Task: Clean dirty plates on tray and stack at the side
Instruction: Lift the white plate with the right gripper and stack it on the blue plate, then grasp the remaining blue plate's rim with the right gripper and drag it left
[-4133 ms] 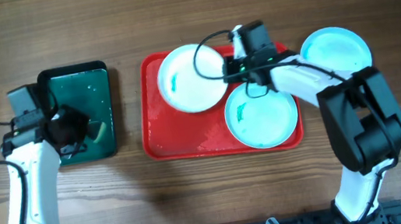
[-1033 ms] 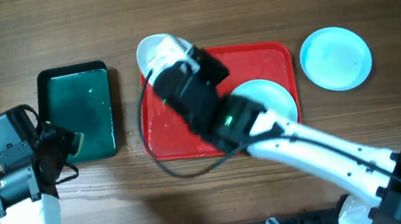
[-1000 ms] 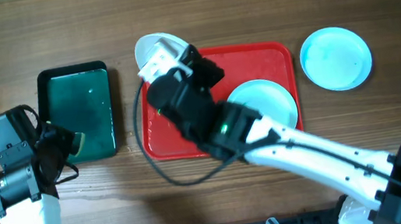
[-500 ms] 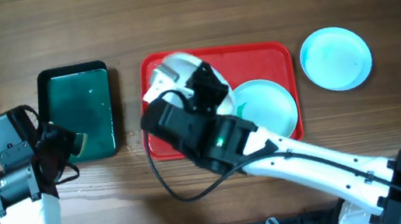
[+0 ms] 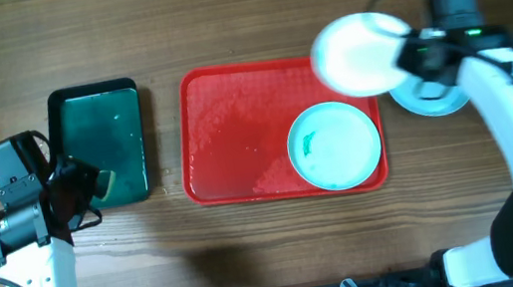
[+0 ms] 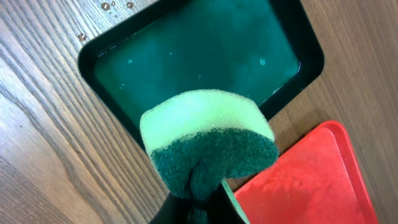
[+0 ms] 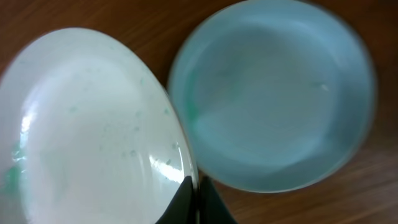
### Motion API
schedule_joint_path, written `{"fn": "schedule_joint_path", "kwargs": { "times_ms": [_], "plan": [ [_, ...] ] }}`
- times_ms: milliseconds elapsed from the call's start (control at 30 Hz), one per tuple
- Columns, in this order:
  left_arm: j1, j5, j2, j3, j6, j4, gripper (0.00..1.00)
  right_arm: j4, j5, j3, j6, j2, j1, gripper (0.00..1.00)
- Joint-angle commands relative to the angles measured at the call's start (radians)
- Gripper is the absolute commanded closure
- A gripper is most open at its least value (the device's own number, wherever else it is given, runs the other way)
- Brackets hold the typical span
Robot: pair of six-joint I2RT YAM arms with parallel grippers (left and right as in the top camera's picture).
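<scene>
R pincer (image 7: 196, 198) is clamped on the rim of the white plate (image 5: 357, 54); in the R wrist view the jaws pinch together w/ the plate edge between them. In the overhead view the plate is held up at upper right of the frame, blurred, overlapping the top right corner of the red tray (image 5: 235, 136). Faint teal specks dot its face, w/ a teal tinge at its lower left edge in the wrist view. One turquoise plate (image 5: 334, 146) lies flat in the lower right part of the red tray, w/ a small teal smear left of its centre. Rest of the tray floor looks wet. The 2nd turquoise plate (image 5: 432, 101) sits on the wooden surface (image 5: 219, 18) right of the tray, mostly hidden under the R arm in overhead. The wrist view shows it flat, just beside the white plate's rim; can't tell if they touch. At left of frame, L pincer (image 6: 199, 202) squeezes a sponge (image 6: 208, 143), pale green foam over a dark green scrub layer, creased by the grip. It's held by the lower right corner of the green tray (image 6: 205, 56), which is black-rimmed & wet-looking, w/ droplets on the wood near one corner.
</scene>
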Motion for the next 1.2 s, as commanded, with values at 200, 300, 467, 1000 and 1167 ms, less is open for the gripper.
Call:
{"fn": "schedule_joint_path", "kwargs": {
  "times_ms": [200,300,467,1000,1167],
  "plan": [
    [0.004,0.011,0.002,-0.001,-0.013,0.003,0.96,0.099,-0.003,-0.095,-0.031,0.005,-0.262,0.92],
    [0.004,0.011,0.002,-0.001,-0.013,0.003,0.96,0.131,-0.005,-0.108,-0.027,0.037,-0.262,0.85],
    [0.004,0.011,0.002,-0.001,-0.013,0.003,0.96,0.109,-0.415,-0.108,-0.147,0.048,-0.239,0.66],
    [0.004,0.011,0.023,-0.001,-0.013,0.005,0.96,-0.061,0.067,-0.275,-0.108,0.048,0.325,0.52],
    [0.004,0.014,0.026,-0.001,-0.013,0.007,0.96,0.015,0.063,-0.325,-0.105,0.055,0.325,0.68]
  ]
}}
